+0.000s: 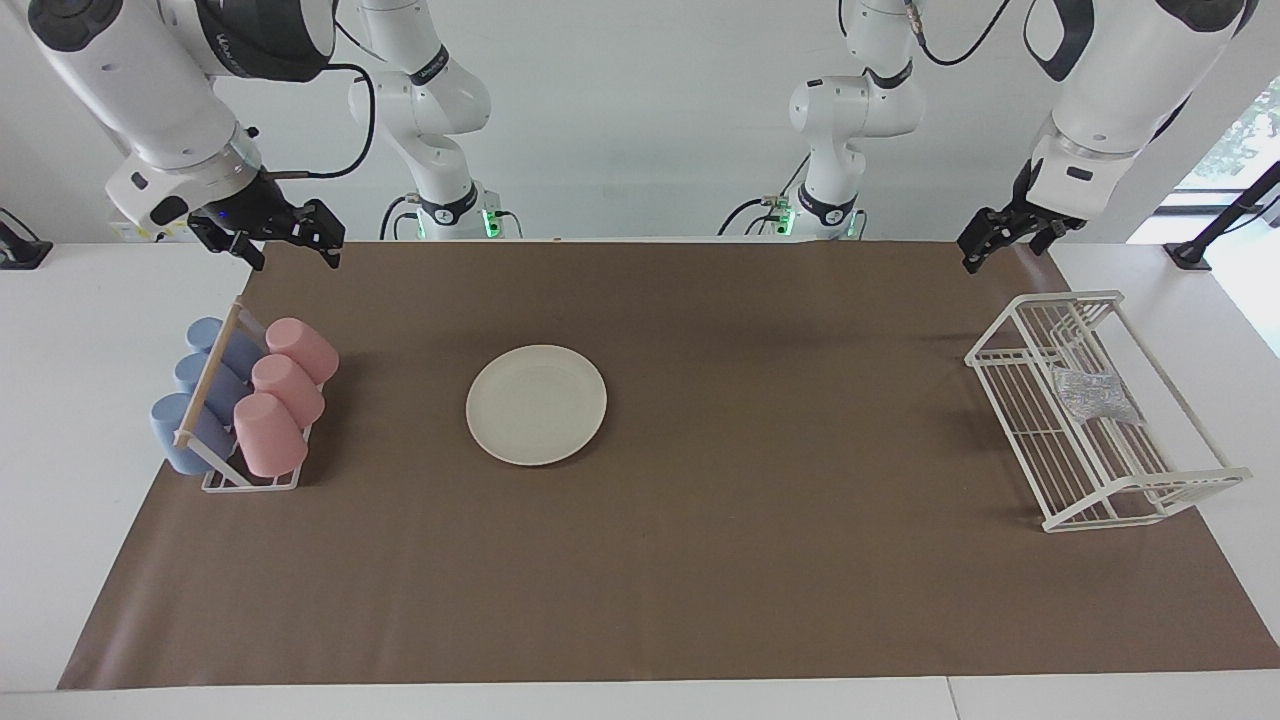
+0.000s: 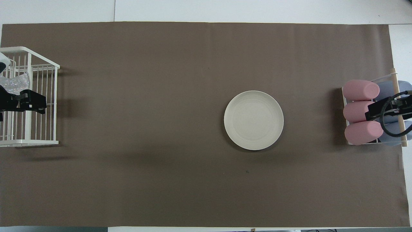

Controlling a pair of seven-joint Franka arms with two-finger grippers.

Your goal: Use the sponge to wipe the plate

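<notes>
Brown paper covers the white surface (image 1: 60, 450) where, at the right arm's end, pink and blue cups (image 1: 285, 390) lie stacked in a cup rack (image 1: 250, 482) below the raised right pincer (image 1: 290, 243), its fingers spread and empty. Toward mid-surface the cream plate (image 1: 536, 404) lies flat and bare, well apart from the sponge (image 1: 1095, 396), which rests inside the white wire rack (image 1: 1090, 515) at the left arm's end; the left pincer (image 1: 985, 245) hangs over that rack's robot-side edge, released and holding nothing
</notes>
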